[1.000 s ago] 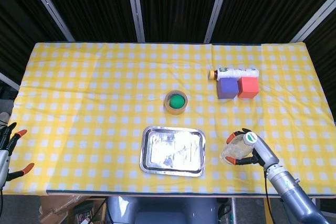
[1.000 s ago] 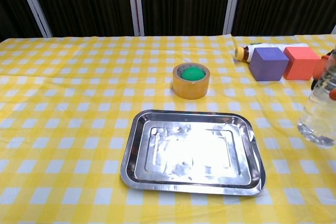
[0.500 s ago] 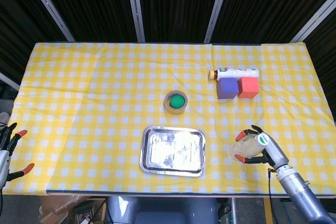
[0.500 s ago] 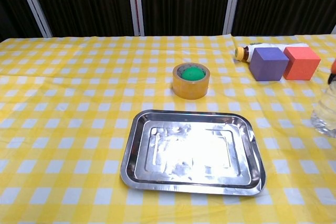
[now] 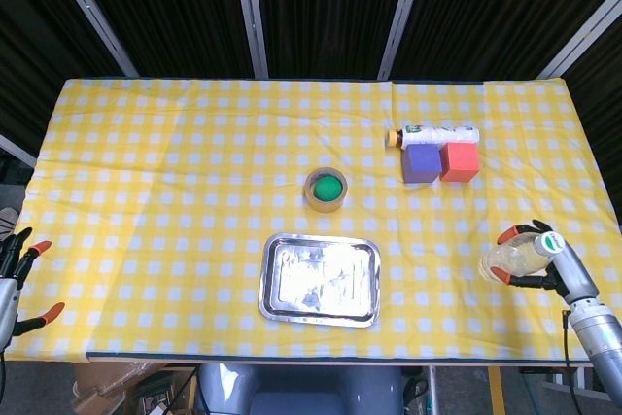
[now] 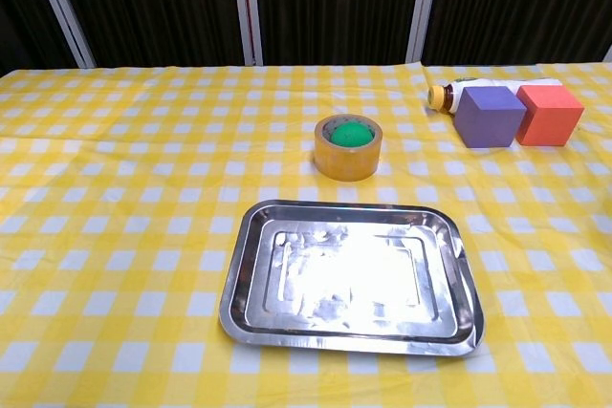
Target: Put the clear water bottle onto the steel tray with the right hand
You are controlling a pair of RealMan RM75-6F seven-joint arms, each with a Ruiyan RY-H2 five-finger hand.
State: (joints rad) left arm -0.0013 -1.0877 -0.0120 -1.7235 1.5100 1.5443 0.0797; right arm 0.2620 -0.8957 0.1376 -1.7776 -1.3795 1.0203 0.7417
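My right hand (image 5: 544, 261) grips the clear water bottle (image 5: 515, 257) at the table's front right, well to the right of the steel tray (image 5: 320, 278). The bottle lies tilted, its green-and-white cap toward the wrist. The tray holds nothing, in the head view and in the chest view (image 6: 351, 276). Neither the bottle nor the right hand shows in the chest view. My left hand (image 5: 14, 275) hangs past the table's left front corner with its fingers apart, holding nothing.
A tape roll with a green centre (image 5: 326, 189) stands just behind the tray. At the back right, a purple cube (image 5: 421, 163) and a red cube (image 5: 460, 161) stand side by side, with a lying white bottle (image 5: 437, 133) behind them.
My right hand has carried the clear bottle to the right, away from the tray, and out of the chest view. The left hand has stayed put.
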